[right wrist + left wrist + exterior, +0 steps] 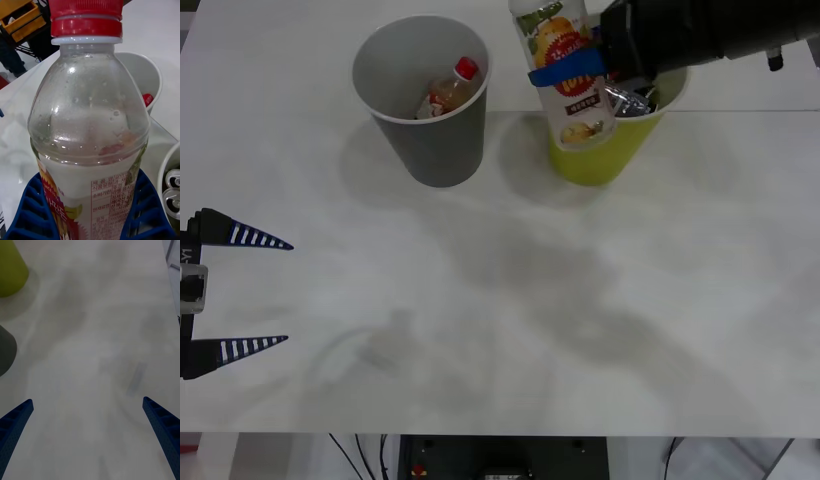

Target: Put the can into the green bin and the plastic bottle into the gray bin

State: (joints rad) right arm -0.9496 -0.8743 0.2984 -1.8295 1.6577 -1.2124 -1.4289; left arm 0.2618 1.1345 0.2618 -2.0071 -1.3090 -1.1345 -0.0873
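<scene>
The right gripper point(572, 72) clamps its blue fingers point(33, 210) on the plastic bottle point(565, 70), held upright (red cap up) above the table point(510, 300), between the gray bin point(423, 100) and the green bin point(610, 150). The left gripper point(240, 292) waits open, well apart.

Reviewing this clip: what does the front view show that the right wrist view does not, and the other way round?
Front view alone: the left gripper open and idle at the table's left edge, the green bin's outer wall, and the whole gray bin with a second red-capped bottle inside. Right wrist view alone: can tops lying inside the green bin, droplets inside the plastic bottle, and the fine print on its label. Both share the right gripper shut on the plastic bottle, held between the two bins.
</scene>
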